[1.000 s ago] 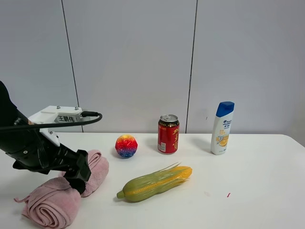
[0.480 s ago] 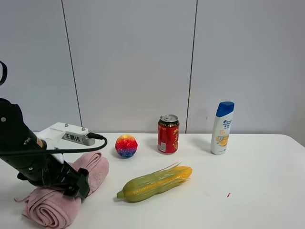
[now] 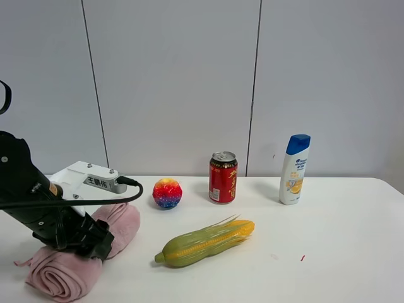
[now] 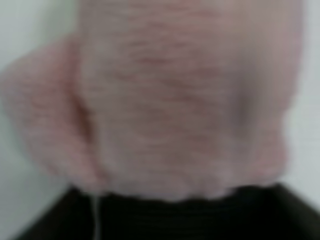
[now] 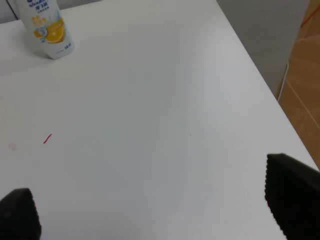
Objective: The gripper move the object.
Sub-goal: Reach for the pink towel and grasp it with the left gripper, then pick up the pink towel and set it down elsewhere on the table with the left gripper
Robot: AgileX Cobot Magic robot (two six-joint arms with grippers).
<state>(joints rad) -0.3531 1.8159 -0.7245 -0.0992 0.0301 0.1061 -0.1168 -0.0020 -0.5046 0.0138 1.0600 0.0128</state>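
Observation:
A rolled pink towel (image 3: 124, 222) lies at the front left of the white table (image 3: 334, 252). My left gripper (image 3: 95, 243) is pressed down into the middle of the towel; its fingers are hidden in the cloth. In the left wrist view the blurred towel (image 4: 175, 100) fills the picture, very close. My right gripper (image 5: 160, 215) does not show in the exterior view; in the right wrist view its two dark fingertips (image 5: 292, 200) stand wide apart over bare table with nothing between them.
A yellow-green corn cob (image 3: 205, 243) lies at the front middle. A rainbow ball (image 3: 167, 192), a red can (image 3: 223, 177) and a white shampoo bottle (image 3: 295, 169) stand along the back; the bottle also shows in the right wrist view (image 5: 47, 27). The table's right edge (image 5: 260, 80) is near my right gripper.
My left arm has come down onto the towel. The towel has shifted slightly left under it. The other objects have not moved.

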